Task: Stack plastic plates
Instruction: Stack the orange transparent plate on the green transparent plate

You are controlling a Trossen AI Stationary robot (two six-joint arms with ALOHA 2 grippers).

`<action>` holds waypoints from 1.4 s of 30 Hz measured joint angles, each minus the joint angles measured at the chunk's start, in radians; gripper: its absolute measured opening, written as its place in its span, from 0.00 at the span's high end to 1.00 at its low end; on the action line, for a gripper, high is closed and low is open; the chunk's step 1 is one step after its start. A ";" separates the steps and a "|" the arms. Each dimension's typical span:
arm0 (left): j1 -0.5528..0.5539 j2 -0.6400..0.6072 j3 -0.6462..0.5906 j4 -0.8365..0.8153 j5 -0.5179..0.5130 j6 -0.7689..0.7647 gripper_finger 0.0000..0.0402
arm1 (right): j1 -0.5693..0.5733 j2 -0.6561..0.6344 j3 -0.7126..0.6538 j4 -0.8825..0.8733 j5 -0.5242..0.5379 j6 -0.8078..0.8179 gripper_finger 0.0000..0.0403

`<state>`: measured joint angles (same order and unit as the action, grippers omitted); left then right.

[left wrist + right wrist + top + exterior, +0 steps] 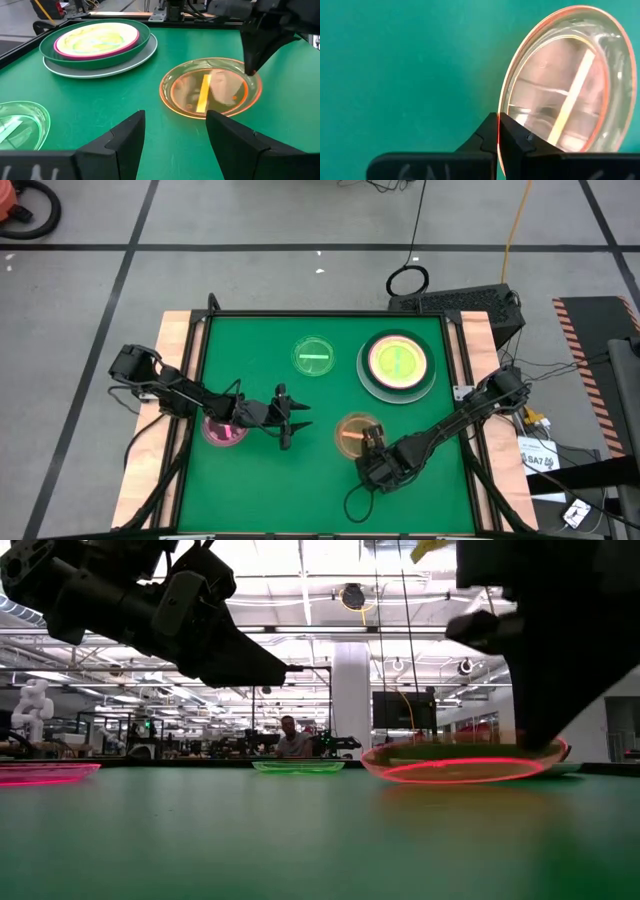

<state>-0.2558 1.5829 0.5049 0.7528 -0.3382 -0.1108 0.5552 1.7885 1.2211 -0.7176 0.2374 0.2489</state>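
Between the right claw's [498, 131] closed fingers sits the amber dish's [570, 80] rim.

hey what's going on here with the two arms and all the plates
The right gripper is shut on the rim of the small translucent amber dish near the middle of the green table. The left gripper is open, held above the table beside a small translucent pink dish. A stack of larger plates already sits at the far right, and a small translucent green dish lies loose beside it.
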 joint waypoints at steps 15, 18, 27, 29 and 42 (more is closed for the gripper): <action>0.000 0.000 0.000 0.000 0.000 -0.002 0.46 | 0.002 0.000 0.098 -0.103 0.054 0.000 1.00; 0.000 0.000 0.000 0.000 0.000 -0.002 0.46 | 0.002 0.000 0.098 -0.107 0.056 0.000 1.00; 0.000 0.000 0.000 0.000 0.000 -0.002 0.46 | 0.003 0.000 0.098 -0.129 0.079 0.001 1.00; 0.000 0.000 0.000 0.000 0.000 -0.002 0.46 | 0.003 0.000 0.098 -0.137 0.080 0.003 1.00; 0.000 0.000 0.000 0.000 0.000 -0.002 0.46 | 0.003 0.000 0.210 -0.279 0.135 0.034 1.00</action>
<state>-0.2556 1.5829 0.5053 0.7525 -0.3383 -0.1126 0.5583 1.7885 1.4306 -0.9967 0.3724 0.2832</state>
